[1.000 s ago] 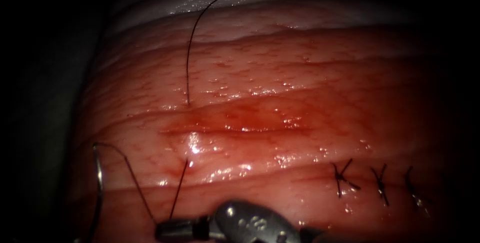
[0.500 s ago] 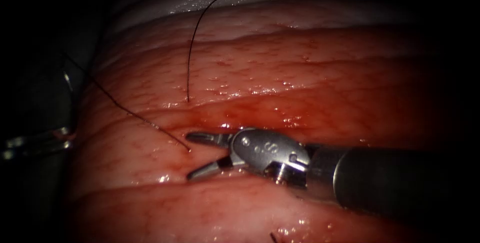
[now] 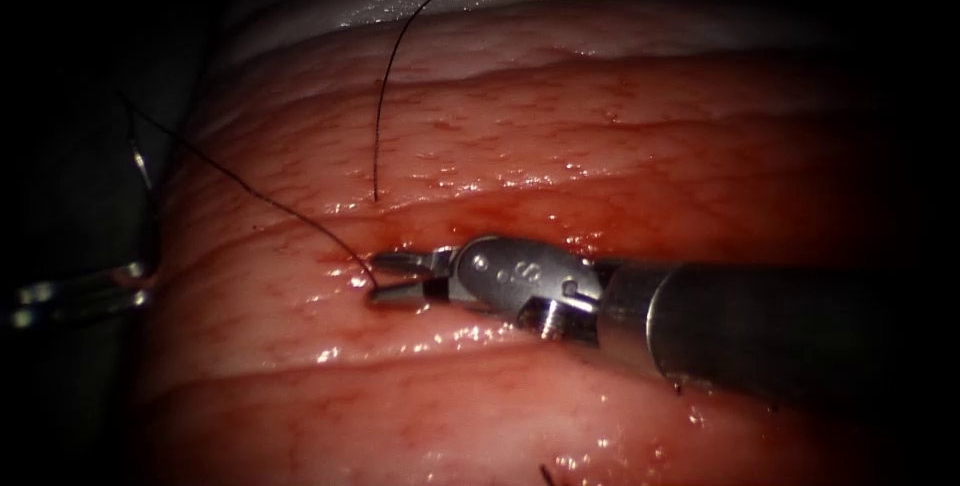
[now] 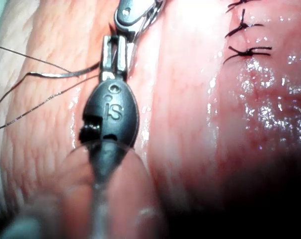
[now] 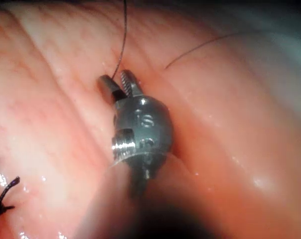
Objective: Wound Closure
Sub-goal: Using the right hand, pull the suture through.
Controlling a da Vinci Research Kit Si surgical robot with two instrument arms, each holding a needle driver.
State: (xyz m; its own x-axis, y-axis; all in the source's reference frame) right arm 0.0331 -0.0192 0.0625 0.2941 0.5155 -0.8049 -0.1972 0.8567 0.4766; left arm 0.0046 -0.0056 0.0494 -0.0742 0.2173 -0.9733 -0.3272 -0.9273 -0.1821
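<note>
The tissue (image 3: pixel 600 126) lies in glistening ridges, and red fluid (image 3: pixel 500 211) pools in the cut (image 3: pixel 520 231) that runs left to right across it.

The right arm's tool (image 3: pixel 385 278) reaches in from the right along the near lip of the cut. Its jaws are narrowly parted and grasp nothing.

At the dim left edge, off the tissue, the left arm's tool (image 4: pixel 114 47) appears clenched on the needle (image 3: pixel 143 168). From these pictures the hold seems to be near one end of the curve. The needle stands clear of the tissue, well to the left of the cut.

The thread (image 3: pixel 250 191) is the line that matters here. It leaves the tissue right at the right tool's tips. Its long run slants up, far and left, to the needle in the left tool. The right tool is by far the nearer to that exit point, with the strand just off its lower jaw on the left. The right wrist view shows it running in close beside the two parted tips.

A second strand (image 3: pixel 378 116) rises from the far side of the cut and curves away over the far edge. Finished stitches (image 4: pixel 245 50) sit farther right along the wound.

Both tool heads bear a stamped mark that reads like "IS".
</note>
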